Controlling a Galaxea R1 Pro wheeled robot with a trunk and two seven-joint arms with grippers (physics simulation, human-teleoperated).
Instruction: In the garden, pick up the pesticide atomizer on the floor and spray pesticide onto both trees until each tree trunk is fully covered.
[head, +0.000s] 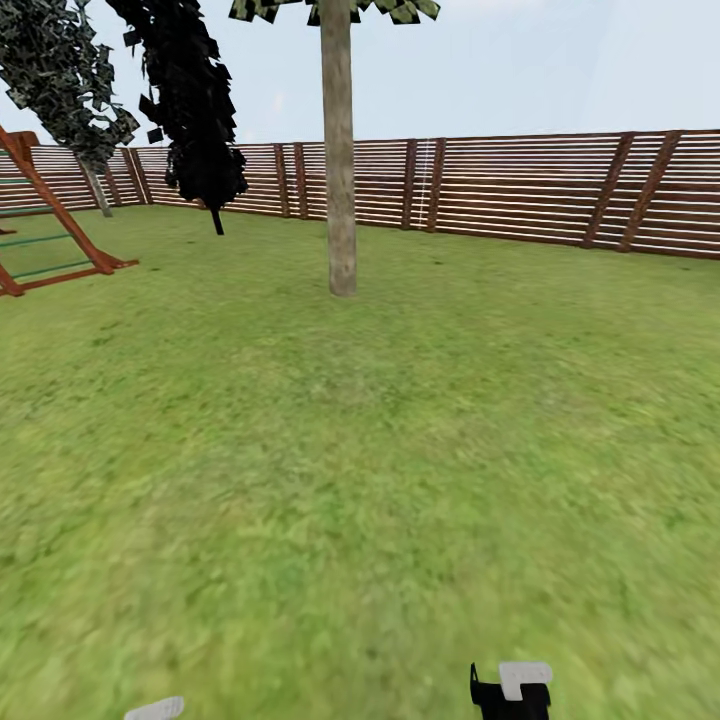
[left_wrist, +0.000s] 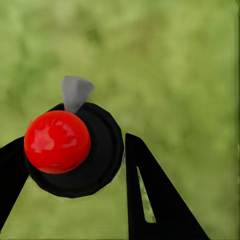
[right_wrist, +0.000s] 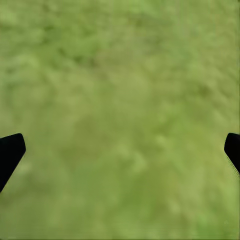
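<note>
- The light is bright and even, like daytime under a pale sky (head: 560, 60).
- The grass (head: 400, 480) looks smeared and blurry, most of all close up.
- The dark tree (head: 195, 110) looks almost black.
- No strong shadows or glare show.

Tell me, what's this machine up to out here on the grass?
It is a two-armed robot in a fenced garden. Its left gripper is closed around a spray bottle with a black body and a red top, held above the lawn. The right gripper is open and empty over the grass. Ahead stands a tall tree with a bare trunk, some way off; no spray mist is visible on it.
</note>
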